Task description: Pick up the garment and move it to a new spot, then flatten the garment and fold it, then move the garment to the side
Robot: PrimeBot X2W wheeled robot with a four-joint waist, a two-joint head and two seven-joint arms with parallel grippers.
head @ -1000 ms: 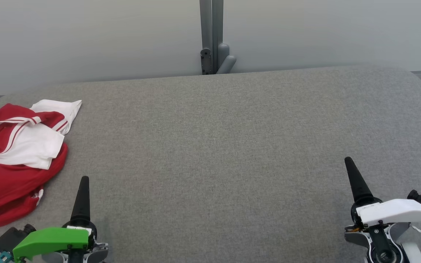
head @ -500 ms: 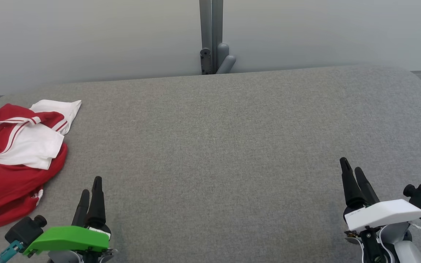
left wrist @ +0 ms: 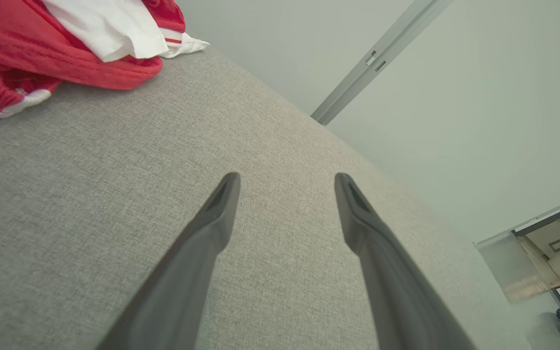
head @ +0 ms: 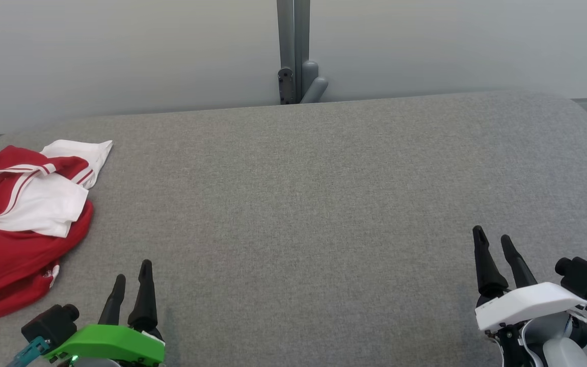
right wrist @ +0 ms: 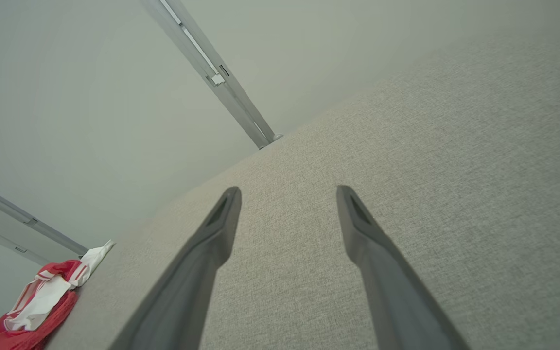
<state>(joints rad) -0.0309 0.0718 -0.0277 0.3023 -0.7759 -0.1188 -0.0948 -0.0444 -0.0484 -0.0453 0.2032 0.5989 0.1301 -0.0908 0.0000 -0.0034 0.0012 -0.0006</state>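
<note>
The garment [head: 23, 219] is a crumpled red and white heap at the far left of the grey fabric surface [head: 303, 204]. The left wrist view has the garment [left wrist: 61, 43] at its upper left, and the right wrist view has the garment [right wrist: 37, 304] small at its lower left. My left gripper [head: 133, 270] hovers at the lower left, to the right of the garment and apart from it, open and empty. At the lower right, far from the cloth, my right gripper [head: 492, 237] is open too, with nothing between its fingers.
A grey metal post [head: 293, 51] stands behind the far edge of the surface against a pale wall. The surface's left edge runs just beyond the garment. A wide stretch of bare grey fabric lies between the two grippers.
Both grippers have turned about their wrists, so two fingers of each now show side by side instead of one, and both are still roughly where they were. The garment has stayed put.
</note>
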